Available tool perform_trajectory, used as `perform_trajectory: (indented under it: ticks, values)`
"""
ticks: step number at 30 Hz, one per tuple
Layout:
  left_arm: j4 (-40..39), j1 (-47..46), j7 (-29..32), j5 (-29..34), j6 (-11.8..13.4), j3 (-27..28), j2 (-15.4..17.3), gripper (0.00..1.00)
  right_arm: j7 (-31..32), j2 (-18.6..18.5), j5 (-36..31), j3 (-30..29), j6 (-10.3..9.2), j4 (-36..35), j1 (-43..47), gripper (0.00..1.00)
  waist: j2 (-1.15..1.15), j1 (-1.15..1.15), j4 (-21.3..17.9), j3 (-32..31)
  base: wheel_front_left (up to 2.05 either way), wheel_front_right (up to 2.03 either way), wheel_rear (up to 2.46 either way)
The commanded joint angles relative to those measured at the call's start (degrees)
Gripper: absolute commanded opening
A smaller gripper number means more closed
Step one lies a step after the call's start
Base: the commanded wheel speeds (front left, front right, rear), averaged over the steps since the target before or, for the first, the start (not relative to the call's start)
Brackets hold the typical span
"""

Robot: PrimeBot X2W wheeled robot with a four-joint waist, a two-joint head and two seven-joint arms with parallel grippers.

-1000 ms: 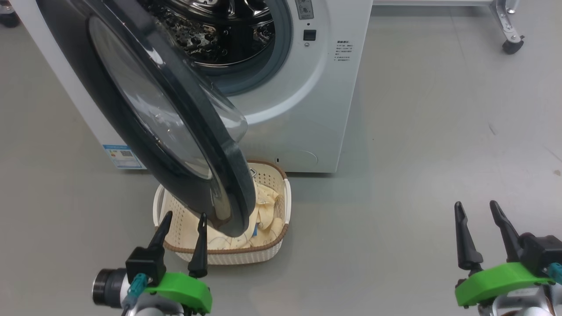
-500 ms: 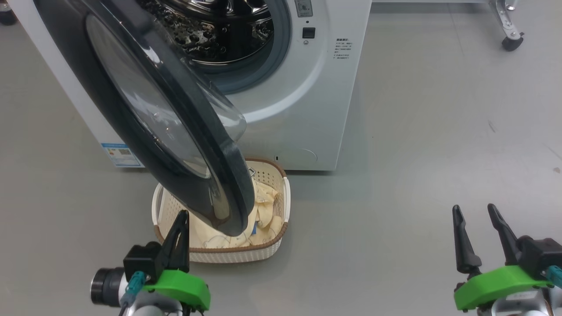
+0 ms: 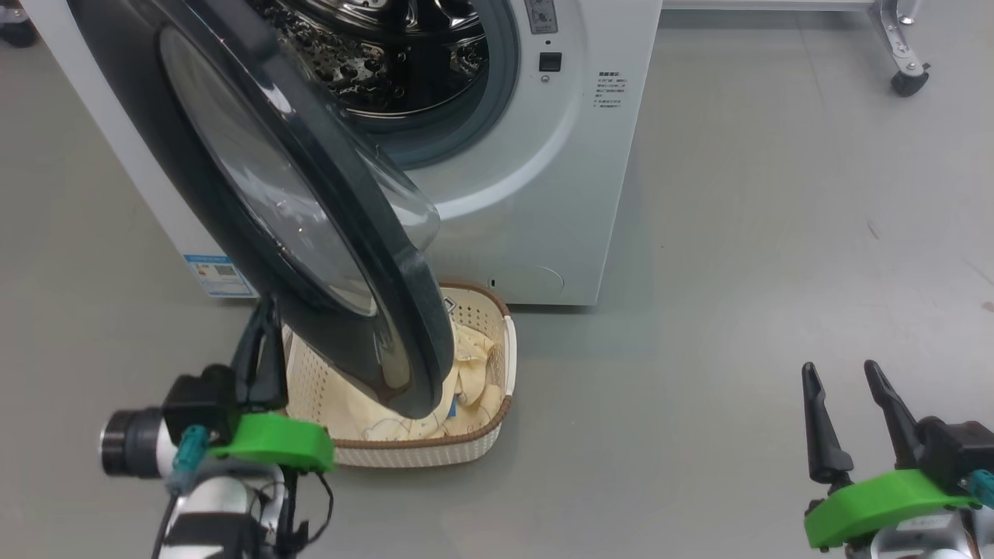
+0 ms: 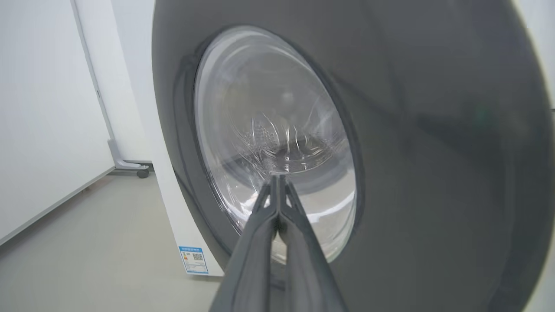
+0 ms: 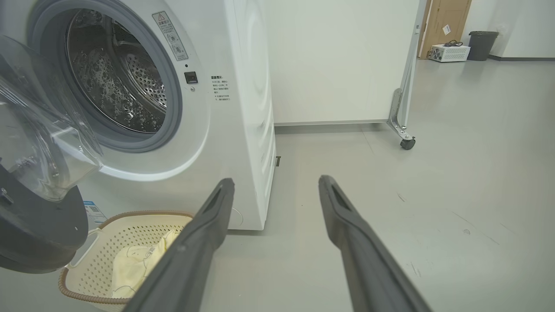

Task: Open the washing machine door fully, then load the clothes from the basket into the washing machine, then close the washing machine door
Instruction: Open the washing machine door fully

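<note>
The washing machine [image 3: 536, 194] stands at the top with its steel drum [image 3: 388, 54] exposed. The washing machine door [image 3: 311, 233] hangs partly open, its black rim jutting out over the basket [image 3: 404, 450] on the floor. Pale yellow clothes [image 3: 470, 373] lie in the basket, partly hidden by the door. My left gripper [image 3: 264, 318] is shut and empty, at the door's lower outer edge; in the left wrist view its tips [image 4: 277, 178] point at the door's glass [image 4: 269, 130]. My right gripper [image 3: 842, 380] stands open and empty at the lower right, well clear of the machine.
A wheeled frame leg [image 3: 905, 78] stands at the far right, beside a white partition panel [image 5: 338, 65]. A dark bin [image 5: 481, 43] sits far off. Bare grey floor [image 3: 776, 272] stretches to the right of the machine. A blue sticker [image 4: 193, 260] marks the washer's lower front.
My left gripper has shut and swung left and upward, from in front of the basket to the outer side of the door. The right gripper has stayed in place.
</note>
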Motion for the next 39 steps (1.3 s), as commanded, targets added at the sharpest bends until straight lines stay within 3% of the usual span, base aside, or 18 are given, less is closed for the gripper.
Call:
perform_trajectory:
  ticks: [1,9,19,25,31,39]
  values:
    - [-3.22,-4.19,-0.24,0.83,0.75,2.64,1.67,0.00,-0.16,-0.62,0.41,0.88,-0.16,-1.74,-1.79,1.00,0.00,0.00,0.08,-0.02,0.00,0.00,0.00]
    - [-16.98,-11.92,1.95,3.08,3.41,3.76,3.60,0.00,-0.53,-0.62,0.74,0.76,-0.16,-1.32,-2.13,1.00,0.00,0.00,0.42,0.23,0.00,0.00,0.00]
    - [-28.26,-15.63,9.01,1.38,1.45,-5.52,-0.60,0.00,-0.84,-0.62,1.06,1.29,-0.16,-0.52,-2.44,1.00,0.00,0.00,-0.73,0.14,0.00,0.00,0.00]
    - [-29.33,-13.27,12.08,-5.03,1.35,-13.39,-2.09,0.00,-0.74,-0.62,1.35,1.69,-0.16,-0.44,-2.33,1.00,0.00,0.00,-1.20,0.30,0.00,0.00,0.00]
    - [-28.24,-12.01,11.84,-11.50,3.04,-20.81,-2.31,0.00,-0.61,-0.62,1.44,2.04,-0.16,-0.31,-2.42,1.00,0.00,0.00,-1.33,0.68,0.00,0.00,0.00]
    - [-19.47,-12.07,10.45,-17.03,5.99,-25.85,-2.33,0.00,-0.53,-0.62,1.61,2.83,-0.16,0.15,-2.59,1.00,0.00,0.00,-2.14,0.63,0.00,0.00,0.00]
